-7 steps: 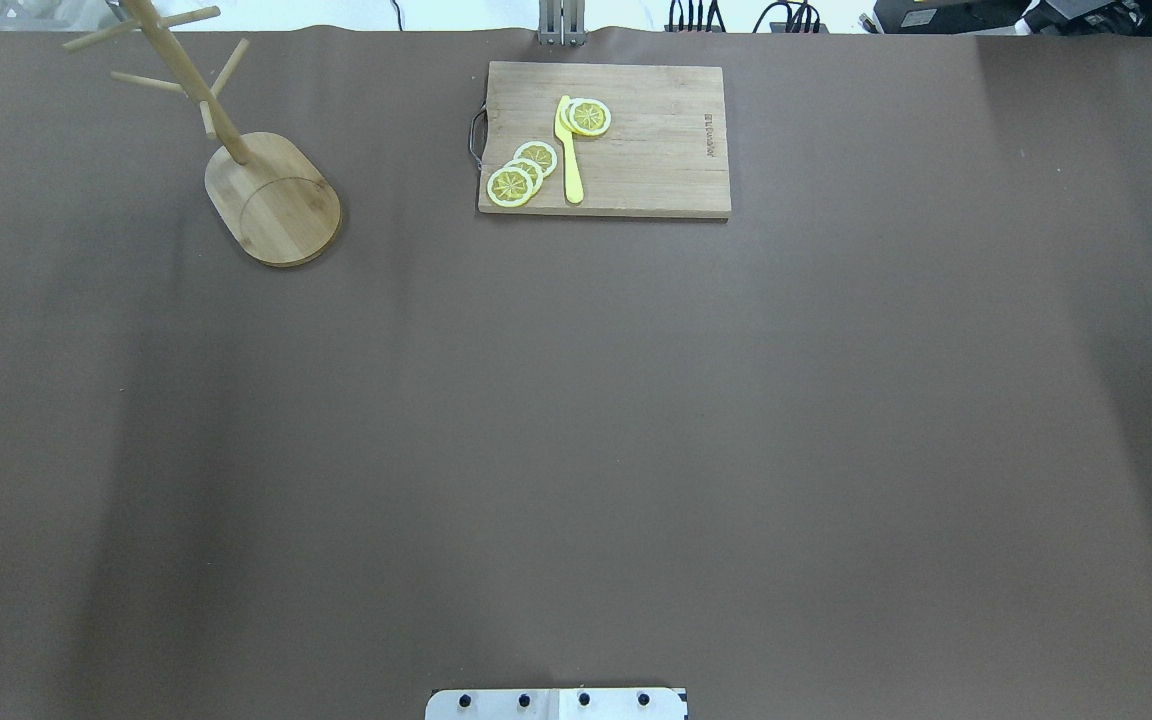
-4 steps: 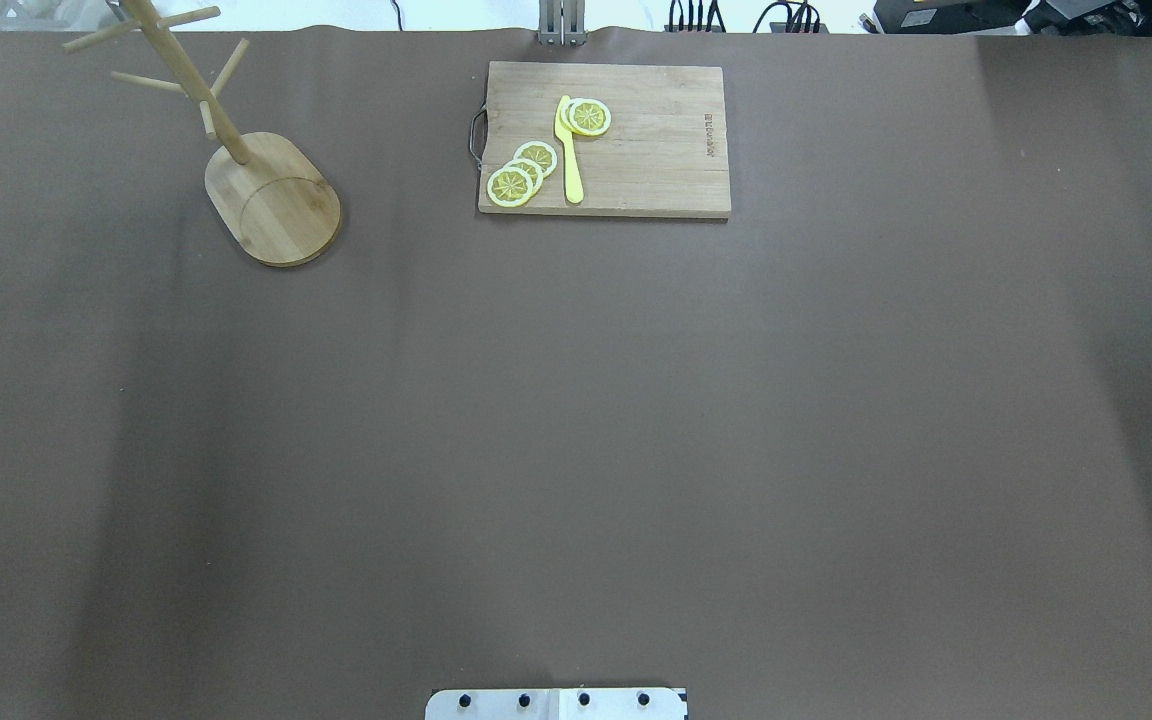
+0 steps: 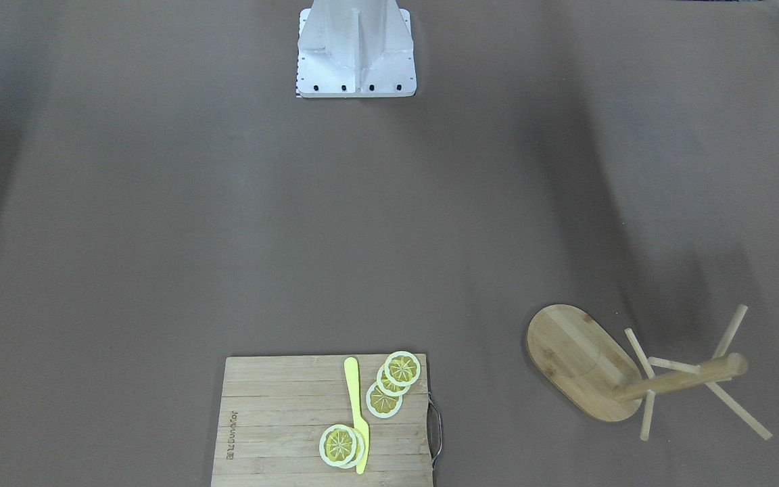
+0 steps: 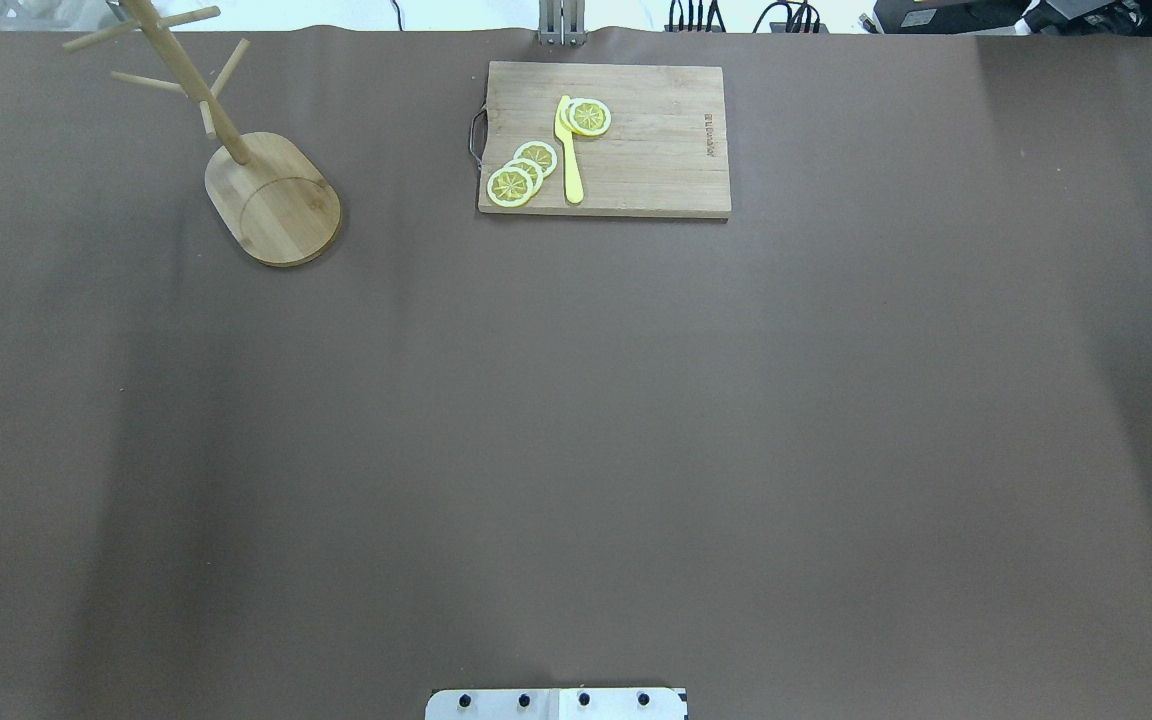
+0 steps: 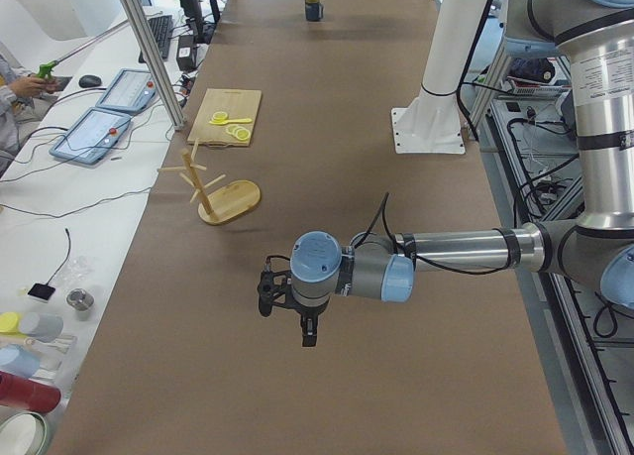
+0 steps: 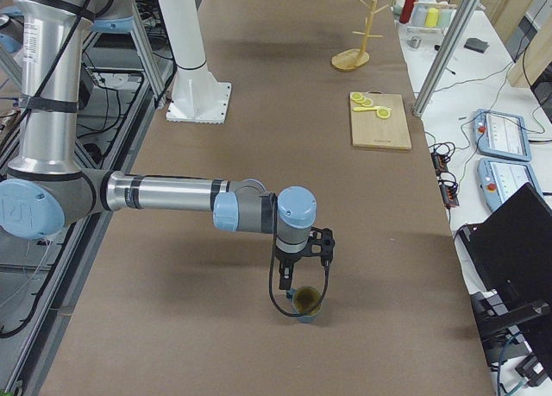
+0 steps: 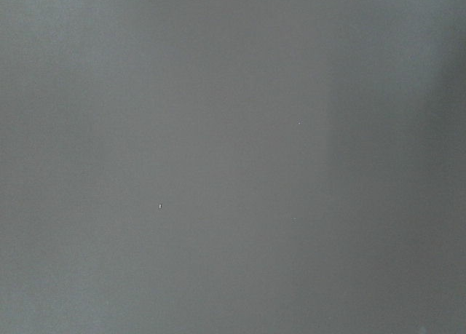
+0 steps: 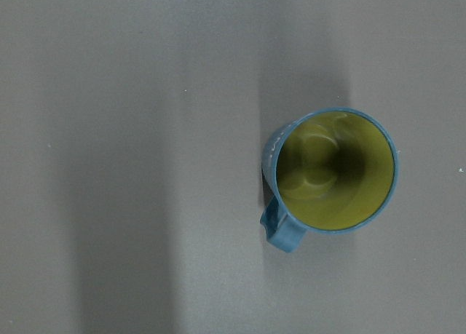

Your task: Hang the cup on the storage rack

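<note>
Right gripper [image 6: 302, 286] is well above the robot's right end of the table [image 4: 576, 400], pointing straight down over the cup [image 6: 305, 304]. It shows only in the side view, so I cannot tell whether its jaws are apart or closed, but they are clear of the rim. The right wrist camera looks straight into the cup [image 8: 331, 170]: upright on the brown cover, teal-blue outside, yellow inside, loop handle pointing to the lower left of that view. Nothing grips it there.

Over to the left gripper [image 5: 300, 321]: it hangs above bare table on the robot's left, arm stretched out level, fingers pointing down. Again a side view only, so I cannot tell how its jaws stand. Its wrist camera shows plain brown cover.

Further out, the storage rack [image 4: 273, 200] stands on the far left of the table, oval base flat, post upright, pegs angled out and bare. It sits well apart from the cup, which is at the opposite end [image 5: 313, 8].

Mid-table at the far edge lies a wooden cutting board [image 4: 656, 140]. On it lie lemon slices [image 4: 522, 173] and a yellow knife [image 4: 569, 150], the knife between two groups of slices.
</note>
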Controlling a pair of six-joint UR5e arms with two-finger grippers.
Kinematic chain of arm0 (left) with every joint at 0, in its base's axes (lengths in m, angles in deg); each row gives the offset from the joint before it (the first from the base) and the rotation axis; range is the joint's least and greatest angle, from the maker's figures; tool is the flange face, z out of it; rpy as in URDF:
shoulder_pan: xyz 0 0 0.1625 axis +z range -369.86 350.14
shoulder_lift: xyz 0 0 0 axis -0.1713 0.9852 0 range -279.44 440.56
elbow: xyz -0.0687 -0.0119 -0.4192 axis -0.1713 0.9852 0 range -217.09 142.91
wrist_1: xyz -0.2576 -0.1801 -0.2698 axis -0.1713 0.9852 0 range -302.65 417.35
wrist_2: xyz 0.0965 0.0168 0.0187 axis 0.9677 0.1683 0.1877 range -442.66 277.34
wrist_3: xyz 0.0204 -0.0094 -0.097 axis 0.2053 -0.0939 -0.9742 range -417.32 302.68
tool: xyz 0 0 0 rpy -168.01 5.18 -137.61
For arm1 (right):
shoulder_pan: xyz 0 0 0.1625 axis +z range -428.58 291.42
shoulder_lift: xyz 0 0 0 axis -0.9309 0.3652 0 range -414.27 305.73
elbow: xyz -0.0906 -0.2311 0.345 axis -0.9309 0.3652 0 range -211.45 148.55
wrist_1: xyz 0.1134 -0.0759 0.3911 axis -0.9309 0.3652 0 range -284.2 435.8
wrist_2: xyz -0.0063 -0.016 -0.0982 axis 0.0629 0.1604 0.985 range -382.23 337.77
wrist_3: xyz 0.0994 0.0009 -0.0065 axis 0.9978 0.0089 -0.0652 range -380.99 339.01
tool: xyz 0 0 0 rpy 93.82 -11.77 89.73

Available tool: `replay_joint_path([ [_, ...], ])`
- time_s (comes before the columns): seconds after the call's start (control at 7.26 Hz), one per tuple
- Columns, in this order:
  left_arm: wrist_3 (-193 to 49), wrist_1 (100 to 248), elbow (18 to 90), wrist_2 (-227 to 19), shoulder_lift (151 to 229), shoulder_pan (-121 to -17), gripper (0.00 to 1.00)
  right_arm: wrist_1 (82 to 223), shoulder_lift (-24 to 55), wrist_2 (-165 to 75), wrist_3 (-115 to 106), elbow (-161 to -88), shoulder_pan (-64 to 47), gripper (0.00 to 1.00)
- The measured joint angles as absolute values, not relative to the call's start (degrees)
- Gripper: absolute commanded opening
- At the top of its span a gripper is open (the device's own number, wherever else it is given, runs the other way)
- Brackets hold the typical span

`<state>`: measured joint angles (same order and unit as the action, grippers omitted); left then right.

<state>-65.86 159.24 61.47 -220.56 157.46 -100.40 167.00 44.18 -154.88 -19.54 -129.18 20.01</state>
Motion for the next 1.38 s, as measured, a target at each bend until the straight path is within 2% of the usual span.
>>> replay_joint_path([
  [1.38, -66.34, 161.76, 60.54, -224.49, 157.49, -100.35, 0.98, 166.85, 44.16, -159.30, -18.28, -129.43, 19.93, 0.98],
])
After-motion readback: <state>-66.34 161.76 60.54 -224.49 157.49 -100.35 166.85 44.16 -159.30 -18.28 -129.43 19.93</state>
